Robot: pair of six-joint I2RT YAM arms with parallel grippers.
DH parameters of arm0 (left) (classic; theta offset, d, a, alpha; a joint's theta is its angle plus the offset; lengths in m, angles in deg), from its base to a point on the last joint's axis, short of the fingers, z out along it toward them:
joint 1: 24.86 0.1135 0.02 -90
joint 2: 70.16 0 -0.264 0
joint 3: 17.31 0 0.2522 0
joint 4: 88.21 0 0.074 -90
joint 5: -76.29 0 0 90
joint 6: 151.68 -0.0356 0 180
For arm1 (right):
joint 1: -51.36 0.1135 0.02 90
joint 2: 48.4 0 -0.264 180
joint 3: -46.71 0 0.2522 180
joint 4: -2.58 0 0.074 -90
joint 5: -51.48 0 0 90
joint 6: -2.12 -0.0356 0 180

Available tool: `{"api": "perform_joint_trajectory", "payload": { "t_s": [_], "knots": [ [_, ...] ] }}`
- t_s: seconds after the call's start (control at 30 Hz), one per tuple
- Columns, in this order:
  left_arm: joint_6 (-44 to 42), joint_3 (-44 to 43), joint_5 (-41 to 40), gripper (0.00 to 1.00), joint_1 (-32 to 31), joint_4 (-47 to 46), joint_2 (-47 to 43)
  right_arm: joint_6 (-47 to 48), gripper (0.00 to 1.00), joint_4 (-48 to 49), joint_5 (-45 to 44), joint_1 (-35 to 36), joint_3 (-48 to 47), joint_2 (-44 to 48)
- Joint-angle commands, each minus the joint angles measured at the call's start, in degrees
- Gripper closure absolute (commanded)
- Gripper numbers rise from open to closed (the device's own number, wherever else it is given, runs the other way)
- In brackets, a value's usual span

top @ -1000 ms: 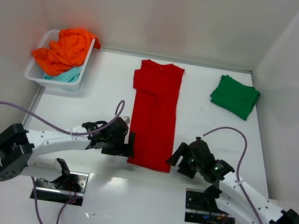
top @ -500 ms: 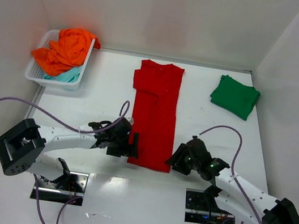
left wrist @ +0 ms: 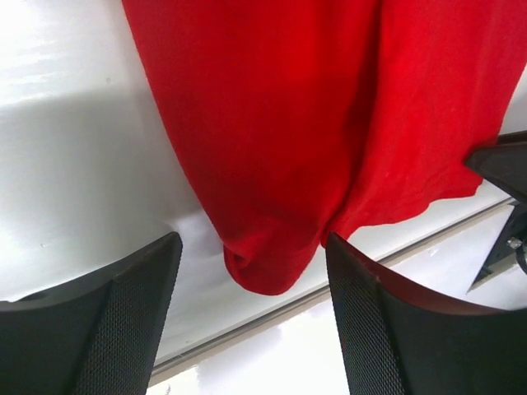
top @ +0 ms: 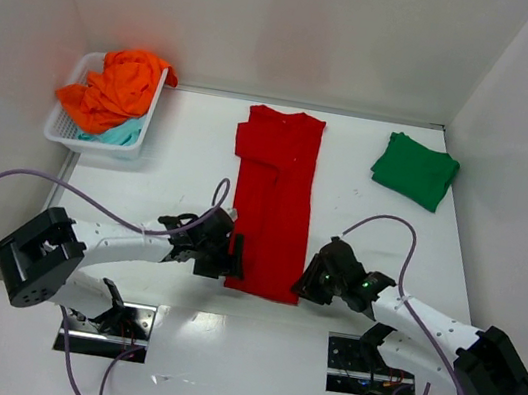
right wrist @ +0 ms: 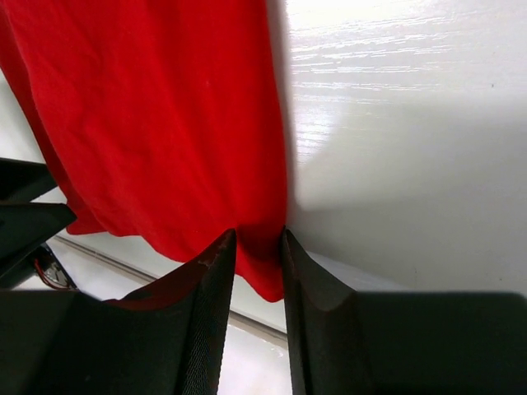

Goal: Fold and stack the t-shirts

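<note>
**Both grippers at the near corners of the red shirt**

At the far left of your top view, the white basket [top: 60, 130] sits against the side wall. It holds a crumpled orange shirt [top: 114, 91] with a pale teal shirt [top: 125, 134] showing under it.

Moving right, your left gripper [top: 232, 256] lies low on the table [top: 177, 173] at the near left corner of the red shirt [top: 274, 199]. In its wrist view the left gripper [left wrist: 251, 247] has its fingers [left wrist: 123, 329] spread wide. The bunched corner of the red shirt [left wrist: 272, 107] lies in the gap between them, and neither finger presses on it.

The red shirt lies flat in the middle of the table as a long narrow strip, collar toward the back wall.

Your right gripper [top: 303, 277] is at the near right corner. In its wrist view the right gripper [right wrist: 257, 243] has its fingers [right wrist: 198, 329] drawn close together, pinching the edge of the red shirt [right wrist: 165, 107].

At the far right, the green shirt [top: 414, 169] lies folded near the back corner, well apart from both arms
</note>
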Motion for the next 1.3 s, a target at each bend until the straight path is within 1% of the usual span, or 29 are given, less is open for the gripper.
{"api": "perform_joint_trajectory", "payload": {
  "t_s": [0.0, 0.07, 0.2, 0.23, 0.27, 0.33, 0.4, 0.43, 0.47, 0.5, 0.6, 0.63, 0.83, 1.0, 1.2, 1.27],
  "knots": [
    [1.3, 2.0, 0.6, 0.21, -0.3, 1.0, 1.1, 0.2, 0.66, -1.5, -1.3, 0.8, -0.8, -0.7],
    [1.3, 2.0, 1.1, 0.25, -0.3, 1.0, 1.1, 0.2, 0.68, -1.5, -1.3, 1.3, -0.2, -0.7],
    [1.9, 2.0, 1.1, 0.36, -0.8, 0.5, 3.1, -0.4, 0.80, -1.5, -1.3, 1.9, -0.2, -0.1],
    [1.9, 2.0, 1.1, 0.42, -0.8, 0.5, 3.1, -0.4, 0.83, -1.5, -1.3, 1.9, -0.2, -0.1],
    [1.9, 2.0, 1.1, 0.46, -0.8, 0.5, 3.1, -0.4, 0.85, -1.5, -1.3, 1.9, -0.8, -0.1],
    [2.4, 2.0, 1.1, 0.52, -0.8, 0.5, 3.1, -0.4, 0.91, -1.5, -1.3, 1.9, -0.8, -0.6],
    [2.4, 2.0, 1.1, 0.58, -1.3, 0.5, 3.1, -0.4, 0.95, -1.5, -1.8, 1.9, -1.3, -0.6],
    [2.4, 2.0, 1.1, 0.61, -1.3, 0.5, 3.1, -0.4, 0.99, -1.5, -1.8, 1.9, -1.8, -0.6],
    [2.4, 2.0, 1.1, 0.65, -1.3, 0.5, 3.7, -0.4, 1.00, -1.5, -1.8, 1.9, -1.8, -0.6],
    [2.4, 2.0, 1.1, 0.74, -1.3, 0.5, 3.7, -0.4, 1.00, -2.1, -2.4, 1.9, -1.8, -0.6],
    [2.4, 2.0, 0.6, 0.91, -1.3, 1.5, 4.2, -0.4, 1.00, -2.1, -2.4, 1.9, -2.3, -0.6],
    [2.4, 2.0, 0.6, 1.00, -1.3, 1.6, 4.2, -0.4, 1.00, -2.1, -2.4, 1.9, -2.3, -0.6],
    [2.4, 1.5, -1.4, 1.00, -1.9, 5.8, 3.0, -1.4, 1.00, -4.7, -5.0, 1.9, -4.1, 1.0],
    [2.4, 1.0, -3.2, 1.00, -1.9, 9.4, -1.6, -2.5, 1.00, -5.8, -5.0, 1.9, -4.1, 2.1],
    [2.9, 1.5, -3.7, 1.00, -1.9, 10.0, -4.1, -3.0, 1.00, -6.3, -5.0, 1.9, -5.3, 4.1],
    [1.6, 0.1, -3.7, 1.00, -1.9, 10.5, -4.1, -3.0, 1.00, -6.3, -4.5, 1.9, -7.0, 4.7]
  ]
}}
